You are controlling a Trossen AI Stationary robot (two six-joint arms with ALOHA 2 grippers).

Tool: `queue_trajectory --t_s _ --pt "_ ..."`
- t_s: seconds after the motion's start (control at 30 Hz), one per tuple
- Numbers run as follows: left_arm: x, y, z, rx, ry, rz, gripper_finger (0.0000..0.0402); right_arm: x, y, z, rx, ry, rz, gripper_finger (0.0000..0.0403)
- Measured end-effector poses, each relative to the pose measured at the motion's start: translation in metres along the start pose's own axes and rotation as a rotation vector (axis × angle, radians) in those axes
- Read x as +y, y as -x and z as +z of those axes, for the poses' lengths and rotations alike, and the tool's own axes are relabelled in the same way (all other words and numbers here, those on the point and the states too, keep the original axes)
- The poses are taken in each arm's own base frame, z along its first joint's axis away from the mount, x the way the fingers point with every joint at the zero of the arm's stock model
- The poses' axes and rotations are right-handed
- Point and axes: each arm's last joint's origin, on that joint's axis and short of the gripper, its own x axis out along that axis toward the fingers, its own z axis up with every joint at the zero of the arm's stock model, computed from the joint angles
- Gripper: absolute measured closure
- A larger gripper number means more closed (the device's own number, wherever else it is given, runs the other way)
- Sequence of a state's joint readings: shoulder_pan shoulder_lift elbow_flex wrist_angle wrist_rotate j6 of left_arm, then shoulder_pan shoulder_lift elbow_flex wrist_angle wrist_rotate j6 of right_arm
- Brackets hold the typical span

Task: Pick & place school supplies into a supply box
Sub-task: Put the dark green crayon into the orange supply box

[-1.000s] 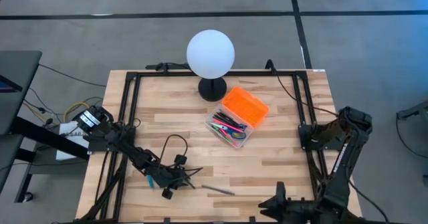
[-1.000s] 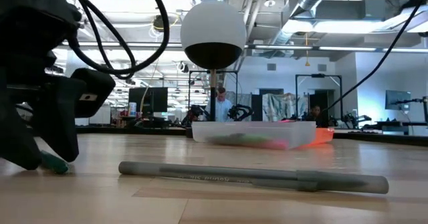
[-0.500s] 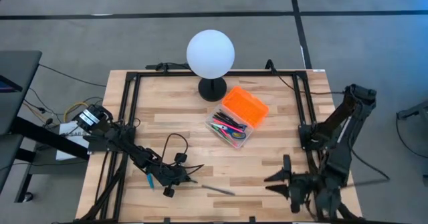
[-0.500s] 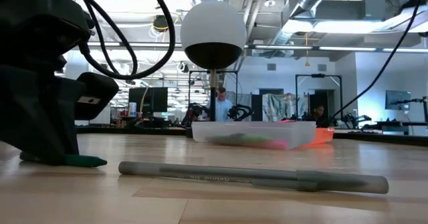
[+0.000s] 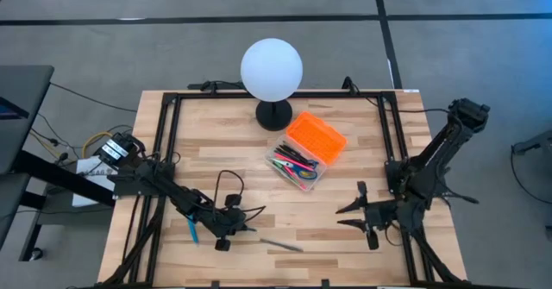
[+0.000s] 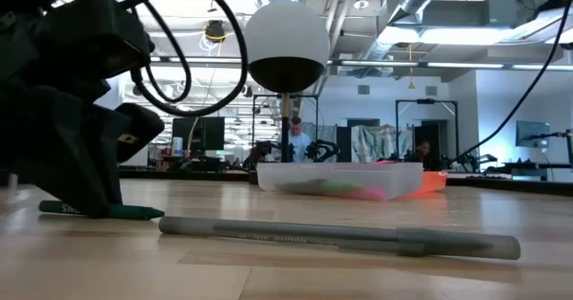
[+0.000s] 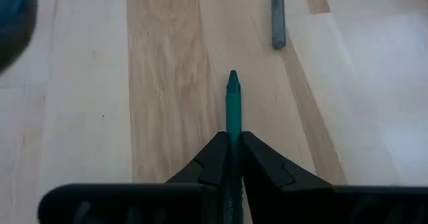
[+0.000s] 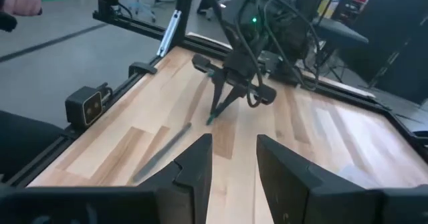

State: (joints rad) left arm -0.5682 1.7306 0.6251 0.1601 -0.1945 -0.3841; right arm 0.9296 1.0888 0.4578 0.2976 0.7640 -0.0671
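Note:
A green crayon (image 7: 232, 97) lies low on the wood near the table's front left, with my left gripper (image 7: 233, 140) shut on it; in the low view the gripper (image 6: 85, 197) hides its middle. A grey pen (image 5: 280, 244) lies flat on the table just right of it. The supply box (image 5: 297, 164), a clear tray holding several pens, stands mid-table, its orange lid (image 5: 316, 138) open beside it. My right gripper (image 5: 345, 217) hovers open over the front right, fingers toward the left arm, nothing between them. My left gripper pinches the green crayon's shaft (image 7: 232, 120) between its two fingers, about mid-length. The fingers (image 8: 217, 107) come from above, slanting down, and lie across it. The crayon is level, both ends (image 6: 139, 213) sticking out; whether it rests on the wood or sits just above it, I cannot tell.
A white globe lamp (image 5: 272, 69) on a black base (image 5: 274, 115) stands at the far middle, just behind the box. A black frame (image 5: 168, 134) runs along the table's sides. Bare wood lies between the grey pen and the box.
My left gripper has shut on the green crayon, which has swung round and now lies level with both ends showing in the low view. My right arm has moved from the near edge, carrying its gripper toward the table's far edge and over the wood.

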Motion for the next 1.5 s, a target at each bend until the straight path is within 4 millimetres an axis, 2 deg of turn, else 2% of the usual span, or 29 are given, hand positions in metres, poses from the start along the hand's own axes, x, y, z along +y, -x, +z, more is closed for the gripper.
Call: queue_trajectory --t_s 0.23,0.37,0.5,0.7,0.8,1.1,1.5 --pt "-0.008 0.005 0.021 0.13 -0.046 0.026 0.0366 -0.002 -0.007 -0.023 -0.014 -0.025 0.025 0.0291" --pt "-0.009 0.007 0.027 0.174 -0.028 0.031 0.0362 0.0 -0.01 -0.031 -0.011 -0.043 0.025 0.0291" --pt "-0.006 0.007 0.03 0.198 0.027 0.006 0.0363 0.004 -0.013 -0.037 -0.008 -0.039 0.038 0.0291" --pt "0.0 0.007 0.031 0.22 0.082 0.005 0.0391 0.011 -0.021 -0.045 0.017 -0.021 0.041 0.0291" --pt "0.002 0.007 0.032 0.218 0.087 0.011 0.0391 0.015 -0.024 -0.05 0.035 -0.03 0.042 0.0291" --pt "0.009 0.007 0.031 0.16 0.042 0.22 0.0393 0.022 -0.031 -0.063 0.081 -0.038 0.042 0.0291" --pt "0.006 0.009 0.034 0.1 -0.096 0.377 0.0396 0.022 -0.033 -0.063 0.074 -0.044 0.036 0.0291"
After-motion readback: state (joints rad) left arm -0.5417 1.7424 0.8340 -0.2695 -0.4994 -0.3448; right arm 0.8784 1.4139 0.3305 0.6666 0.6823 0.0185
